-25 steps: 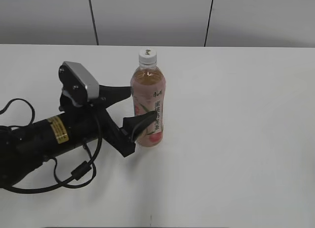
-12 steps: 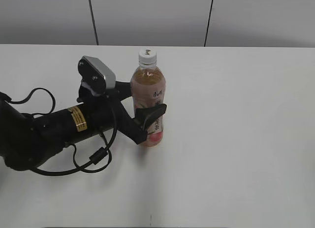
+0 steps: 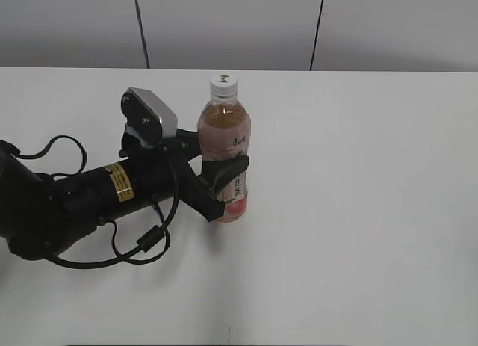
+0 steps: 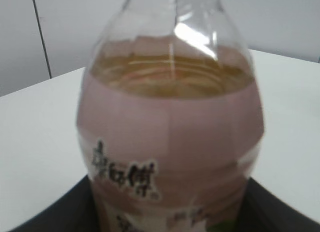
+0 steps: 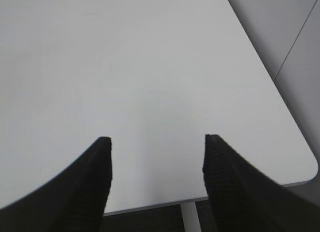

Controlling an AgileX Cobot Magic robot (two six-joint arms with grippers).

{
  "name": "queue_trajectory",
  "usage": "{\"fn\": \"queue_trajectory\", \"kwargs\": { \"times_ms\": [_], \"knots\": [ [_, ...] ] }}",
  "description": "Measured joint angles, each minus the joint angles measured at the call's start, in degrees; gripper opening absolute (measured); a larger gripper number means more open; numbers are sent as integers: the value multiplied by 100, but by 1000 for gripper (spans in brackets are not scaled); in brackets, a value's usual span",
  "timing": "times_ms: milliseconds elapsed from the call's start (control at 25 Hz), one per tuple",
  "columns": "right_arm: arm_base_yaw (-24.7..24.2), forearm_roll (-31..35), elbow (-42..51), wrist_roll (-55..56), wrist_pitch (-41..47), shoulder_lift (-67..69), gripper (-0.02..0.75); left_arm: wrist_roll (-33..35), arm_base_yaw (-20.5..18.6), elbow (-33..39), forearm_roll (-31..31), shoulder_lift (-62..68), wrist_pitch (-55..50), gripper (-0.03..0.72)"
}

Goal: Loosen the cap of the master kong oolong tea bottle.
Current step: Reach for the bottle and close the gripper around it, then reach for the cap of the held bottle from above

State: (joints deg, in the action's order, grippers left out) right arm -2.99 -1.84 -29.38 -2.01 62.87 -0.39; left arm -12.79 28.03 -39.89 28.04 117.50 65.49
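Between the jaws of the left gripper [image 3: 224, 183], the master kong oolong tea bottle [image 3: 225, 153] is standing upright on the white table [image 3: 358, 211], with the black fingers [image 3: 224, 170] wrapping the lower half of its pink label from the arm's side. They are reading as closed onto the bottle, though actual contact is hard to confirm from the slanted exterior view. Judging by this, the bracing half of the job is looking done or nearly so, while the loosening itself is not yet begun: the white cap [image 3: 223, 82] is sitting square on the neck, well above the left gripper, with nothing touching it. The right arm is not appearing in the exterior view at all, so it would need to travel in and take the cap.

The left wrist view is filling with the bottle's [image 4: 170, 137] shoulder and amber tea line directly ahead of the camera, dark finger edges flanking its base, which is backing up the idea of a snug hold; the cap is cut off above that frame. The right wrist view is showing what the others are missing: the right gripper [image 5: 156, 162] is hanging with its jaws spread and empty over bare table near a rounded corner, with no bottle anywhere ahead of it.
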Motion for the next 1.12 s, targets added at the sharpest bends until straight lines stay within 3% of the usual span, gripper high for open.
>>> {"fn": "queue_trajectory", "kwargs": {
  "times_ms": [320,760,1120],
  "knots": [
    [0,0,0,0,0,0,441,-5,0,0,66,-20,-20,389],
    [0,244,-6,0,-10,0,441,-4,0,0,729,-520,-927,389],
    [0,1974,-241,-1136,-323,1622,441,-4,0,0,828,-964,-1620,389]
  ]
}}
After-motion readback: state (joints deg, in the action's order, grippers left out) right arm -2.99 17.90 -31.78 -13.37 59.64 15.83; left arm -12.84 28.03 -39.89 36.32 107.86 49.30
